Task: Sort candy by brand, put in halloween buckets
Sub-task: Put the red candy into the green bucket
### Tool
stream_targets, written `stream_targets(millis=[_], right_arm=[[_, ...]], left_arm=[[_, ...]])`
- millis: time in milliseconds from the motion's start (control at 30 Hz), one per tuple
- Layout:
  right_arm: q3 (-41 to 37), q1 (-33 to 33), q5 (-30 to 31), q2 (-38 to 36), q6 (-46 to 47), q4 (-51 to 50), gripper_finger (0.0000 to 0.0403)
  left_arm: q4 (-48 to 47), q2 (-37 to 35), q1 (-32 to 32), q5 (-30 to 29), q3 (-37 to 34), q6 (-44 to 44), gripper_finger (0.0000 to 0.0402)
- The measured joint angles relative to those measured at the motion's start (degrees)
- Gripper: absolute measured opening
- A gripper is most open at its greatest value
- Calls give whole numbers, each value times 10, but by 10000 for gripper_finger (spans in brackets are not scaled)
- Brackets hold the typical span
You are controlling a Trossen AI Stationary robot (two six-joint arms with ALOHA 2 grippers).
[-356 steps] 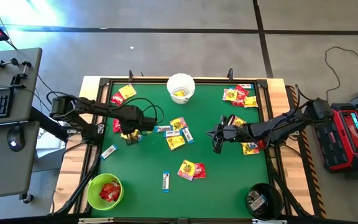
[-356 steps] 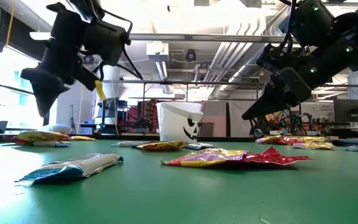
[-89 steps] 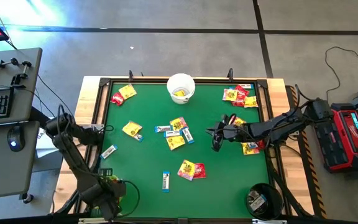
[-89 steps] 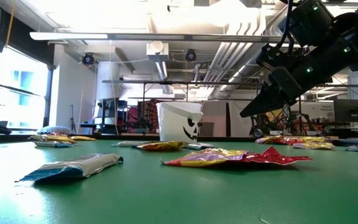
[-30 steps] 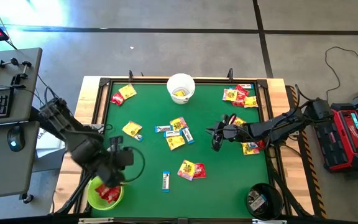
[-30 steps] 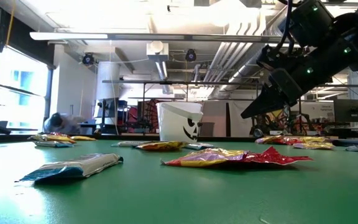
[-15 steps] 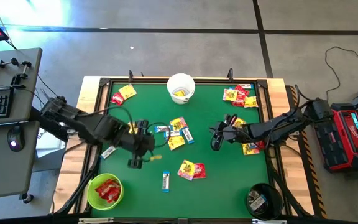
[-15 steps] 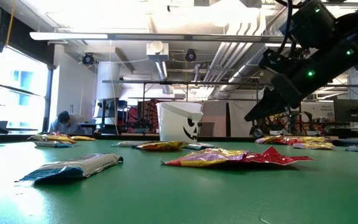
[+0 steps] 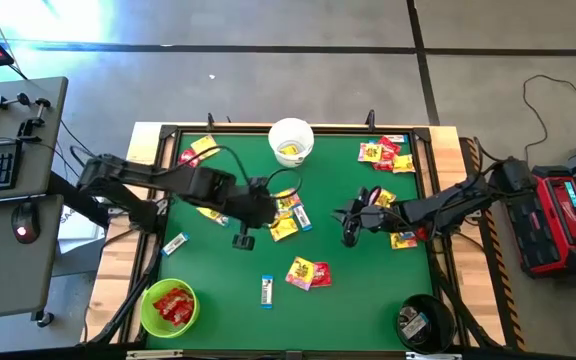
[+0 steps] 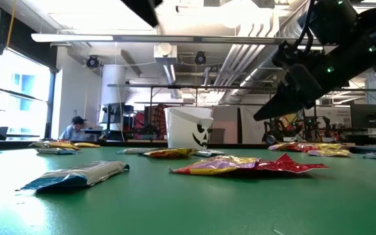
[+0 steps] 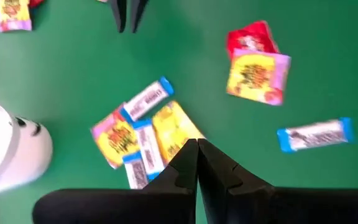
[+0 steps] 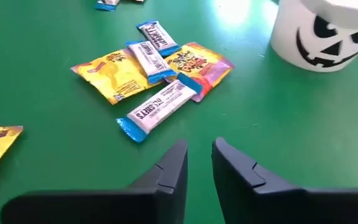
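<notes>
My left gripper (image 11: 197, 149) is pinched shut and empty, right above the thin crinkly yellow packet (image 11: 171, 129) in the middle pile (light, floppy, slippery). I would pinch its flat edge. My right gripper (image 12: 199, 152), slightly open, waits nearby.

The table (image 9: 358, 285) has a smooth, slightly shiny green surface inside a pale wood rim (image 9: 113, 262). The candy (image 12: 158, 104) packets are crinkly, glossy foil. The white bucket (image 12: 323, 30) is smooth shiny plastic; the lime one (image 9: 150, 310) likewise
</notes>
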Motion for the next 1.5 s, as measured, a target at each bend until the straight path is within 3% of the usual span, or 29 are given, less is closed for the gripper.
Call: stream_targets(millis=[100,267,533,700,933,1167,1500], right_arm=[[0,0,34,-16,-10,-14,96],[0,-19,88,-79,-7,-81,143],[0,-126,109,-184,32,-266,184],[0,-212,81,-191,32,-344,186],[0,-323,33,-156,12,-365,186],[0,-406,1,-97,-25,-323,186],[2,-463,-11,5,-30,-249,185]], left_arm=[[63,16,24,11,-24,25,0],[235,16,59,89,-135,36,0],[473,13,68,92,-278,30,0],[623,13,68,92,-345,15,0],[813,13,67,92,-417,0,0],[842,13,66,92,-429,-5,0],[842,13,48,91,-429,-9,0]])
